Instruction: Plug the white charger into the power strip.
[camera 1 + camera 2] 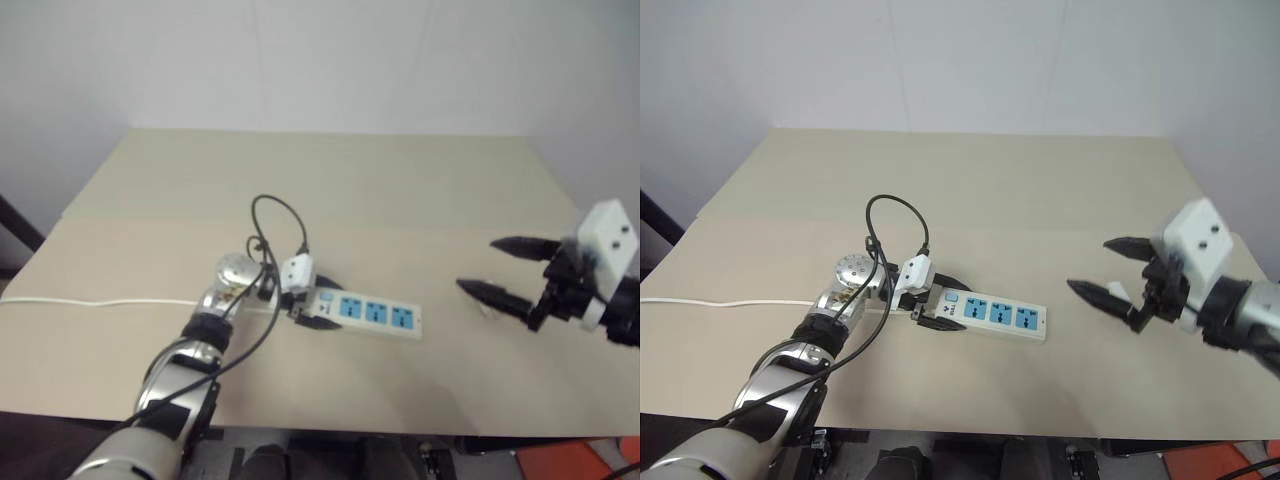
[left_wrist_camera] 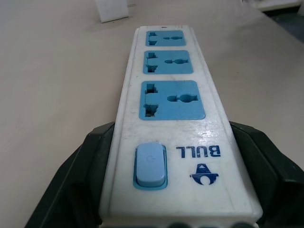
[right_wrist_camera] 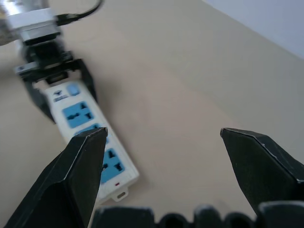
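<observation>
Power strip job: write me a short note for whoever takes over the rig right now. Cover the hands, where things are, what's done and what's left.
Left hand: shut on the switch end of the power strip, which lies flat on the table.
Right hand: open, holding nothing, above the table past the strip's far end.
Charger: on the table beyond the strip's far end, not picked up.
Done: strip is gripped; all three blue sockets are empty.
Left: grasp the charger with the right hand, carry it to a socket and push it in.
</observation>
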`<state>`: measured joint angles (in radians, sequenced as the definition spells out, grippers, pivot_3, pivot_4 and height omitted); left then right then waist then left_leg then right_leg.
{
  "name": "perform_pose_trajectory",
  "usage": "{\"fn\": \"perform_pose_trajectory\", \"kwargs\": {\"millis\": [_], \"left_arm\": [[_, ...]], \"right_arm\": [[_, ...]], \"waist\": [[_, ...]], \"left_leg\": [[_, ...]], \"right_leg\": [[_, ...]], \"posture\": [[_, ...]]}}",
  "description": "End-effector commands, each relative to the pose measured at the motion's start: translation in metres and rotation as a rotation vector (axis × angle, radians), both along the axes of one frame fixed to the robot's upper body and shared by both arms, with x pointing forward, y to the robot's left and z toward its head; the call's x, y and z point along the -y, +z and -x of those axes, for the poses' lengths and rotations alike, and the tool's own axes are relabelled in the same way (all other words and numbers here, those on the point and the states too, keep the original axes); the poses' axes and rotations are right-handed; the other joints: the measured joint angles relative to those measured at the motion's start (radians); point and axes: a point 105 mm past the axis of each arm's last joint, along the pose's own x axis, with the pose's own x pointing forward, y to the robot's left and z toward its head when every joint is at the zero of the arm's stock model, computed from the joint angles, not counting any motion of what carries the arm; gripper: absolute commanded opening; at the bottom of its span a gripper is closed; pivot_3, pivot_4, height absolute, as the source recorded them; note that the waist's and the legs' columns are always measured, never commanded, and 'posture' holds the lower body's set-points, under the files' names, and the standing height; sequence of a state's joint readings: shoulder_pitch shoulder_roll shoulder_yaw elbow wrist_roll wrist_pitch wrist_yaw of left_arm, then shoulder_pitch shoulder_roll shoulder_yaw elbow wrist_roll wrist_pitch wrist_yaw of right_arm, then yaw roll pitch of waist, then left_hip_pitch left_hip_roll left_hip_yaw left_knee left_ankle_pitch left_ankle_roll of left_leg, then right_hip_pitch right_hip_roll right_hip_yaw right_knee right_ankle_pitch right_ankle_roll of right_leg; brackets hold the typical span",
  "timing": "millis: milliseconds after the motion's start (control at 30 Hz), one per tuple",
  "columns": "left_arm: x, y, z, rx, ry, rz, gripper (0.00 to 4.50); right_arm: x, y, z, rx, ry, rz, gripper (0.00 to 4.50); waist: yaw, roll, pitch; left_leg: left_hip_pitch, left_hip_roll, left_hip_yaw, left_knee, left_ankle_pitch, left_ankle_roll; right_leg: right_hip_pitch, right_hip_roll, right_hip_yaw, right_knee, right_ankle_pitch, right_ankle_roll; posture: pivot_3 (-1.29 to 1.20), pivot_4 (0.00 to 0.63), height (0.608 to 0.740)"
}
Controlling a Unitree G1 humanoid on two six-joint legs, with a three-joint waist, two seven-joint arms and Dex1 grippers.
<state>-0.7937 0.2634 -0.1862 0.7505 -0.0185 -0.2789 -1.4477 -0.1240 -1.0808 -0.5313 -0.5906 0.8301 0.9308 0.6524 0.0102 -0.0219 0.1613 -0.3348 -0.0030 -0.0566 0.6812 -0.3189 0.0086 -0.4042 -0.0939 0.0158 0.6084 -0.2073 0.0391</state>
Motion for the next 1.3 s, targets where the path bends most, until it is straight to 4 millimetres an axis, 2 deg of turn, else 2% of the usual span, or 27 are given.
{"fn": "perform_pose_trajectory", "kwargs": {"millis": [33, 167, 333, 667, 833, 1133, 1300], "left_arm": [[0.009, -0.001, -0.001, 0.034, 0.049, 0.003, 3.3], [0.011, -0.007, 0.0, 0.008, 0.091, 0.011, 3.3], [0.012, -0.016, 0.005, -0.051, 0.113, 0.035, 3.3], [0.015, -0.028, 0.007, -0.104, 0.124, 0.016, 3.3], [0.018, -0.03, 0.008, -0.114, 0.121, 0.016, 3.3], [0.019, -0.036, 0.015, -0.136, 0.126, 0.023, 3.3], [0.018, -0.036, 0.016, -0.14, 0.13, 0.024, 3.3]], "right_arm": [[0.018, 0.0, -0.018, -0.09, -0.134, -0.008, 4.5], [0.032, -0.002, -0.038, -0.161, -0.259, 0.013, 4.5], [0.049, -0.008, -0.06, -0.36, -0.418, -0.022, 4.5], [0.053, -0.026, -0.077, -0.646, -0.535, 0.025, 4.5], [0.048, -0.038, -0.087, -0.76, -0.542, 0.065, 4.5], [0.042, -0.055, -0.103, -0.839, -0.526, 0.137, 4.5], [0.045, -0.067, -0.108, -0.86, -0.521, 0.176, 4.5]], "waist": [[0.0, 0.0, 0.0], [0.001, 0.001, 0.0], [0.001, 0.003, -0.002], [0.002, 0.004, -0.003], [0.002, 0.008, -0.005], [0.002, 0.019, -0.012], [0.0, 0.021, -0.013]], "left_leg": [[0.0, 0.0, 0.0, 0.0, 0.0, 0.0], [0.0, 0.001, 0.0, 0.0, 0.0, 0.0], [0.0, 0.0, 0.0, 0.0, 0.0, 0.0], [-0.003, -0.001, 0.001, 0.001, 0.0, 0.0], [-0.003, -0.001, 0.001, 0.001, 0.0, 0.0], [-0.01, -0.002, 0.001, 0.003, 0.0, -0.001], [-0.01, -0.002, 0.001, 0.003, 0.0, -0.001]], "right_leg": [[0.0, 0.0, 0.0, 0.0, 0.0, 0.0], [-0.001, 0.0, 0.0, -0.001, 0.0, 0.0], [-0.002, -0.001, 0.0, 0.0, 0.0, 0.0], [-0.009, -0.001, -0.001, 0.001, 0.001, 0.0], [-0.01, -0.002, 0.0, 0.001, 0.001, 0.0], [-0.016, -0.002, -0.001, 0.002, 0.002, 0.001], [-0.016, -0.002, -0.001, 0.002, 0.002, 0.001]], "posture": [[0.0, 0.15, 0.74], [0.0, 0.15, 0.74], [0.0, 0.15, 0.74], [0.0, 0.15, 0.74], [0.0, 0.15, 0.74], [0.0, 0.15, 0.74], [0.0, 0.15, 0.74]]}}
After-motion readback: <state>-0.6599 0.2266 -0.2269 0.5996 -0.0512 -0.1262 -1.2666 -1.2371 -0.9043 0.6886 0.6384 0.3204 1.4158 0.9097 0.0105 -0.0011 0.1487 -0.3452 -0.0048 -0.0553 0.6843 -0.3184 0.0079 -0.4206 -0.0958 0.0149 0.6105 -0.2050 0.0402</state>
